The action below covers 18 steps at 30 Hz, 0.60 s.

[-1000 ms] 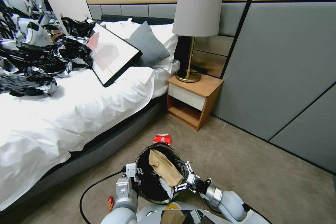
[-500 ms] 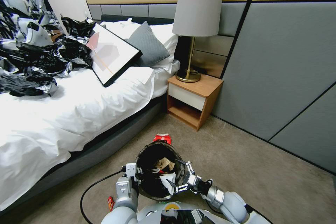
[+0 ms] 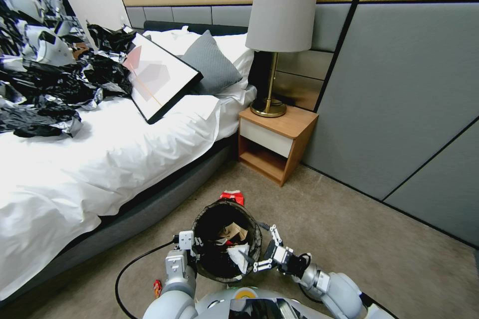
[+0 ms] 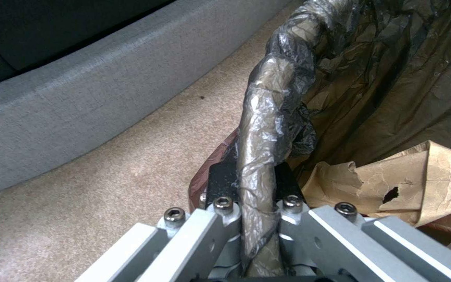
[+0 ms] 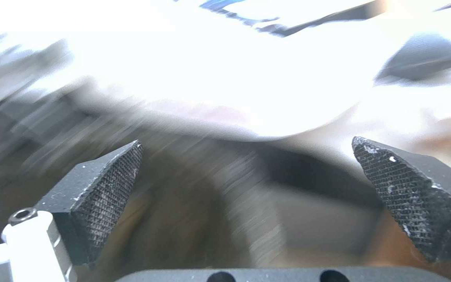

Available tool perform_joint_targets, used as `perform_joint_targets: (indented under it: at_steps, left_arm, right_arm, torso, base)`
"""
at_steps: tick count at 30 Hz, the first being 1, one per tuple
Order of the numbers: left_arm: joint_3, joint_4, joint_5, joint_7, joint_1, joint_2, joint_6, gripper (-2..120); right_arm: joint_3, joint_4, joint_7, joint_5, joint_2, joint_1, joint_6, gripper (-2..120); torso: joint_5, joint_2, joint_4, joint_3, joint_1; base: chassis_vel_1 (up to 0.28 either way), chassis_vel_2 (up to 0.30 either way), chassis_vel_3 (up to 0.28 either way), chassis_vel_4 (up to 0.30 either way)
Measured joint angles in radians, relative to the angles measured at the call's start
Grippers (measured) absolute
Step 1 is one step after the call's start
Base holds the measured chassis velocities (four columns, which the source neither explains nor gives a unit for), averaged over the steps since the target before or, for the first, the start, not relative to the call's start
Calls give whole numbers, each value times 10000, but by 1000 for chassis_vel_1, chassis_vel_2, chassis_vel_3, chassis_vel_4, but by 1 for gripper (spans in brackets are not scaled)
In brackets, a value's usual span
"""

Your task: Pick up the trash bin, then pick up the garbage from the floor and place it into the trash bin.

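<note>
Head view: the bin (image 3: 227, 246) hangs low in front of the robot, over the carpet beside the bed (image 3: 100, 159). The left end effector (image 3: 192, 249) is clamped on the bin's left rim, over the black liner. Inside the bin lie brown paper (image 3: 233, 232) and a white scrap (image 3: 239, 251). The right end effector (image 3: 264, 249) sits just beside the bin's right rim, fingers spread wide, holding nothing. A red wrapper (image 3: 232, 196) lies on the carpet just past the bin's far rim, toward the nightstand (image 3: 274, 142). Another small red scrap (image 3: 157, 288) lies on the carpet by the left arm, next to a black cable (image 3: 124, 274).

Left wrist view: the left end effector (image 4: 249, 196) pinches the liner-wrapped rim of the bin (image 4: 267, 129) between its two black pads. Crumpled brown paper (image 4: 413, 180) lies inside the bin. Carpet and the grey bed base (image 4: 79, 86) are alongside.

Right wrist view: the right end effector (image 5: 251, 176) is wide open, its two ridged pads (image 5: 108, 180) far apart with nothing between them. The background is blurred.
</note>
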<state>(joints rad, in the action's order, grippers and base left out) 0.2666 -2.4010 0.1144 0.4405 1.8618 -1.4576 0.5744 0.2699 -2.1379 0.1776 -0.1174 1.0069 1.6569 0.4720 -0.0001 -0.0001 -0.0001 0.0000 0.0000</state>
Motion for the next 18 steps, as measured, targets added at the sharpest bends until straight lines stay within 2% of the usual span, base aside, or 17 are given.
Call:
perform_joint_targets:
  at_steps: [4, 6, 8, 10, 18]
  left_arm:
    - [28, 17, -133, 2, 44, -15, -109, 0]
    - [44, 11, -188, 1, 131, -20, -217, 0]
    - [44, 9, -190, 1, 136, -19, -224, 0]
    - [40, -19, -224, 1, 179, -7, -292, 0]
    - [-33, -28, -240, 0, 203, 51, -406, 0]
  right_arm:
    - [252, -396, -819, -62, 519, -6, -100, 100]
    - [1005, -697, -1632, -187, 1441, -10, -106, 100]
    - [1056, -707, -1663, -200, 1496, -2, -102, 100]
    - [1714, -726, -1958, -370, 2067, 226, -11, 100]
    - [2210, -184, -2285, -703, 2576, 881, 398, 100]
  torso:
    - [-1, 0, 1, 0, 0]
    - [-1, 0, 2, 0, 0]
    - [0, 0, 1, 0, 0]
    - [1, 0, -1, 0, 0]
    - [0, 0, 1, 0, 0]
  base:
    - [0, 0, 0, 0]
    - [0, 0, 0, 0]
    - [0, 0, 0, 0]
    - [0, 0, 0, 0]
    - [0, 0, 0, 0]
